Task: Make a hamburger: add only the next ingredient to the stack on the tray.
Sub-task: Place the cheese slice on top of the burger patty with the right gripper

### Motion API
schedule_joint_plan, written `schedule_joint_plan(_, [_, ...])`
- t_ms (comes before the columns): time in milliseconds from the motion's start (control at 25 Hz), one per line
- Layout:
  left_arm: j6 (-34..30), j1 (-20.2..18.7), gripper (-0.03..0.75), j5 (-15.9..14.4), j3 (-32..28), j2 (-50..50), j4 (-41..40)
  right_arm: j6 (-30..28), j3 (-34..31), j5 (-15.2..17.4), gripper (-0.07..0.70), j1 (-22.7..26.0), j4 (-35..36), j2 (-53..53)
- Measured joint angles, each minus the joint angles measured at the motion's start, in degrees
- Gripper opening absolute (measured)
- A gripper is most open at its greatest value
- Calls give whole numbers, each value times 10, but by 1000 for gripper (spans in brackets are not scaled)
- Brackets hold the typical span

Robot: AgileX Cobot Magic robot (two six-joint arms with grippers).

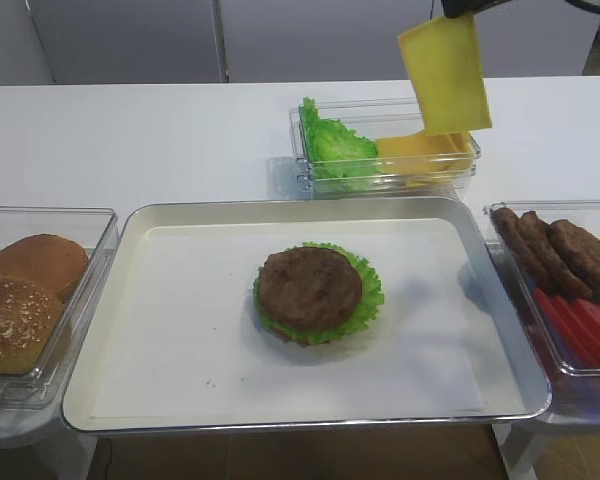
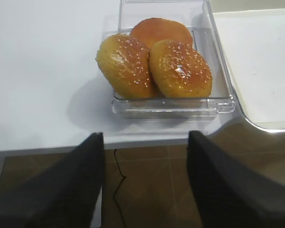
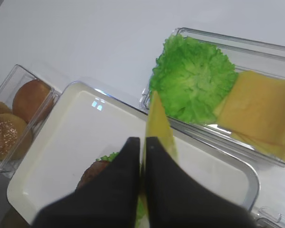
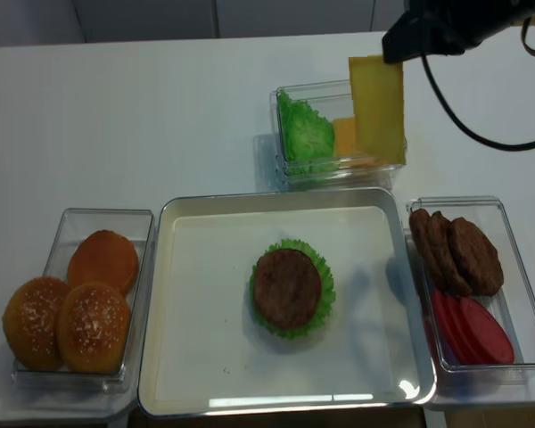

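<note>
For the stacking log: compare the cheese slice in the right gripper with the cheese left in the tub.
The held cheese slice hangs on edge in the air, pinched at its top by the shut right gripper; the tub cheese lies flat, stacked beside lettuce. The held slice is a single sheet clear of the clear tub; the tub cheese is several overlapping sheets inside it. Both are thin, square and yellow.

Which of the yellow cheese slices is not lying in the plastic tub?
The cheese slice hanging from the right hand, lifted above the clear tub; the other slices lie flat inside it beside the lettuce.
</note>
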State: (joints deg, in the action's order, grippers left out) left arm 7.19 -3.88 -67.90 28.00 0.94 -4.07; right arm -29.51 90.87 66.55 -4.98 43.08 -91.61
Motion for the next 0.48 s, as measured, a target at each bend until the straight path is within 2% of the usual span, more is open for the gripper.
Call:
schedule_joint_plan(240, [0, 0, 411, 0, 0, 0, 0, 2, -5, 6, 25, -15, -5, 12])
schedule_joint_plan(480, [0, 0, 411, 0, 0, 0, 0, 2, -61, 4, 25, -19, -5, 41])
